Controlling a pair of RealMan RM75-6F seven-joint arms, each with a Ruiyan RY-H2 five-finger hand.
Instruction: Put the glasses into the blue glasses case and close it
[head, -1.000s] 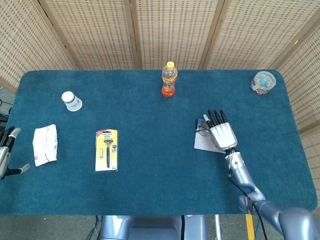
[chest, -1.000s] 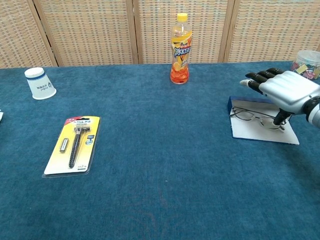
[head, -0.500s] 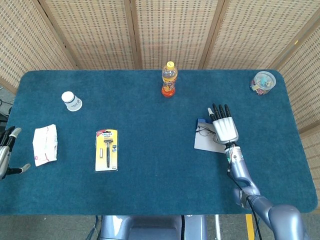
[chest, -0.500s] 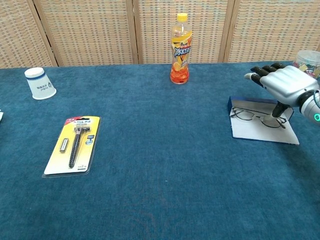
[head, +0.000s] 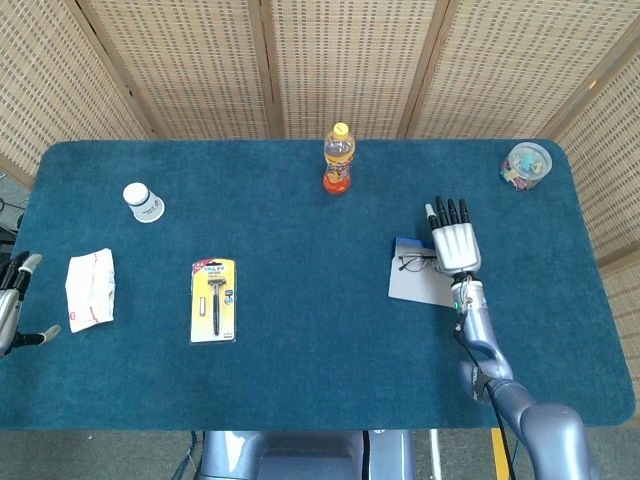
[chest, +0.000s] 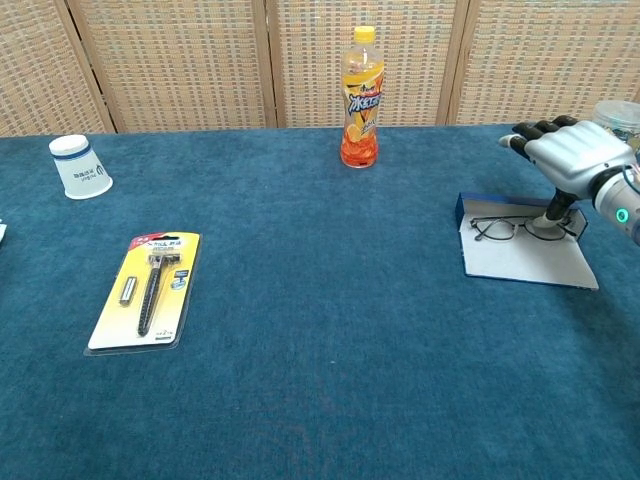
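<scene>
Blue open glasses case (chest: 520, 250): thin wire-framed glasses (chest: 512, 228) inside; my right hand (chest: 572, 160) above, fingers spread, thumb touching glasses.

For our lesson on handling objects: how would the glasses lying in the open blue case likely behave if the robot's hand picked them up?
The glasses look thin-wired, so they are probably light and easily bent. They lie flat in the open glasses case, so getting fingers under them may be awkward. The lenses could be slippery under the right hand.

Bottle (chest: 361, 98), cup (chest: 79, 166), razor pack (chest: 147, 289), jar (head: 526, 164), tissue pack (head: 90, 289).
</scene>
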